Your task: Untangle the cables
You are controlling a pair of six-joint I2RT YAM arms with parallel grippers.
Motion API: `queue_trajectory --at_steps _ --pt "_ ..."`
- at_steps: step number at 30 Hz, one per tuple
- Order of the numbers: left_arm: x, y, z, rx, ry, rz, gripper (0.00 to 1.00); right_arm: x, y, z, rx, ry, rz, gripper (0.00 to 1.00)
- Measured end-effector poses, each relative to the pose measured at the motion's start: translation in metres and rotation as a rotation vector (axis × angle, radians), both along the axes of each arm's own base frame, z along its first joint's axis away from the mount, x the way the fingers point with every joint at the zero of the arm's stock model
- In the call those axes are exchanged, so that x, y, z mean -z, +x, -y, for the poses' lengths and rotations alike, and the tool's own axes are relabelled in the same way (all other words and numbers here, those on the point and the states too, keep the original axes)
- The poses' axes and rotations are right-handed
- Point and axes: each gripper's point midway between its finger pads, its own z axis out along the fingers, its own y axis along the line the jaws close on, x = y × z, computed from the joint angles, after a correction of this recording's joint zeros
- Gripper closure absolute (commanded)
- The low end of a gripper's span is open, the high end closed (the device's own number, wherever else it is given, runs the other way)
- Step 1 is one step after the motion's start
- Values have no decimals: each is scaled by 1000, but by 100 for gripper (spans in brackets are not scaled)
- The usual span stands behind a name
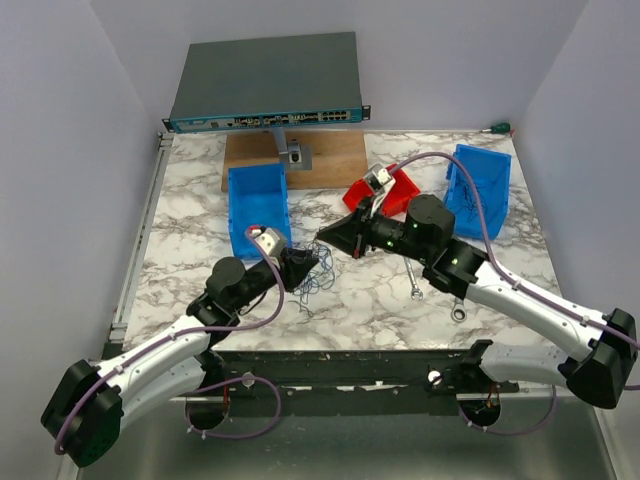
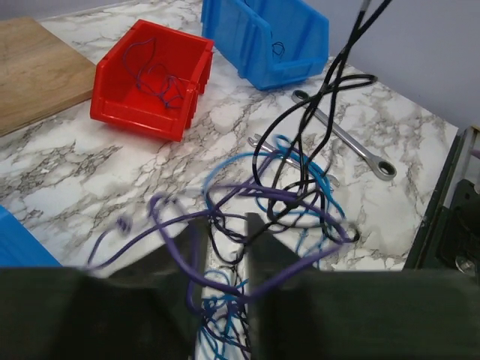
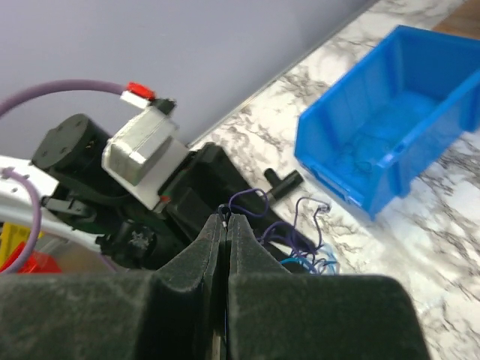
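The cables (image 1: 316, 276) are a loose tangle of thin blue, black and purple wires on the marble in front of the left blue bin. In the left wrist view the tangle (image 2: 292, 195) lies just past my left gripper (image 2: 225, 240). Its jaws stand a little apart, wires run through the gap, and a purple wire drapes over both fingers. A black wire (image 2: 341, 64) rises out of the top of that view. My left gripper (image 1: 303, 268) sits at the tangle's left edge. My right gripper (image 1: 323, 238) is above the tangle, and the right wrist view shows this gripper (image 3: 227, 217) shut on a thin wire.
A red bin (image 1: 385, 190) holds a few purple wires (image 2: 154, 75). Blue bins stand at the left (image 1: 258, 205) and the right (image 1: 478, 185). Two wrenches (image 1: 416, 287) (image 1: 458, 311) lie under the right arm. A wooden board (image 1: 330, 155) and a network switch (image 1: 268, 85) are at the back.
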Motion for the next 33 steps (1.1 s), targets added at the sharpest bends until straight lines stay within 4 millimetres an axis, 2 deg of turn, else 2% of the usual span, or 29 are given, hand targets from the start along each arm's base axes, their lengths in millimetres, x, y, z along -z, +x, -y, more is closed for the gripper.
queue_trajectory --at_steps 1,3,5,7,10,13,17,19,23,28,33 --pt "0 0 0 0 -1 -4 100 2 -1 0 3 -8 -6 99" --pt "1 0 0 -1 3 -4 100 7 5 5 52 -29 -17 99" --pt "1 1 -3 -18 -3 -8 100 5 17 20 159 -42 -12 99" --pt "-2 2 -6 -42 -15 -2 100 5 32 45 321 -62 -6 99" --pt "-10 7 -13 -91 -37 10 100 4 51 93 584 -93 12 99" --pt "-11 15 -20 -161 -50 -4 100 7 60 144 820 -128 43 99" --pt "-5 27 -35 -282 -57 -67 100 13 59 207 1091 -149 72 99" --pt "-6 30 -43 -335 -74 -87 100 15 50 230 1165 -117 86 99" --pt "-15 34 -73 -496 -154 -110 100 11 35 273 1305 -9 103 99" --pt "-4 39 -103 -657 -197 -154 100 5 31 294 1425 49 92 99" --pt "12 42 -112 -730 -178 -208 100 17 30 302 1489 56 48 99"
